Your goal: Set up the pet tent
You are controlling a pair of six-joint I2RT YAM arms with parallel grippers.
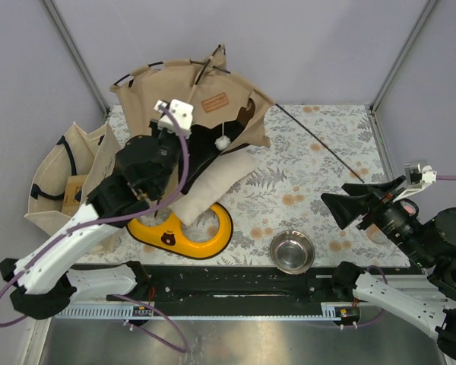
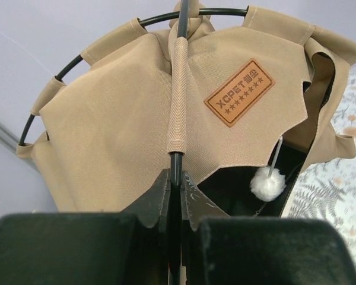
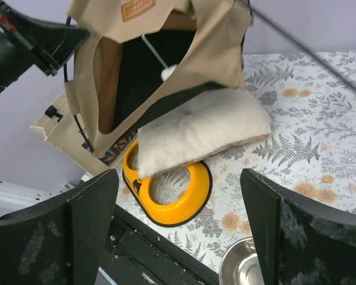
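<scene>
The lower end of the black pole (image 2: 175, 161) is being hidden between the fingers (image 2: 157, 197) of the left end effector (image 2: 175, 178), which are being rendered blurred up close. The pet tent (image 2: 118, 124) is being cut off by that view's right edge. From above, the tote bag (image 1: 45, 209) is being partly covered by the left arm, and the yellow ring (image 1: 226, 226) by the white cushion (image 1: 213, 186). At the right wrist, the steel bowl (image 3: 237, 267) is being cropped by the bottom edge.

Pretty clearly a robot lab test cell: plain lilac walls (image 1: 289, 46) with metal corner posts (image 1: 76, 55), robot arms (image 1: 68, 236) bolted to a black rail (image 1: 235, 283) along the bench (image 1: 319, 152) edge, and purple cables (image 1: 185, 163) looping around.
</scene>
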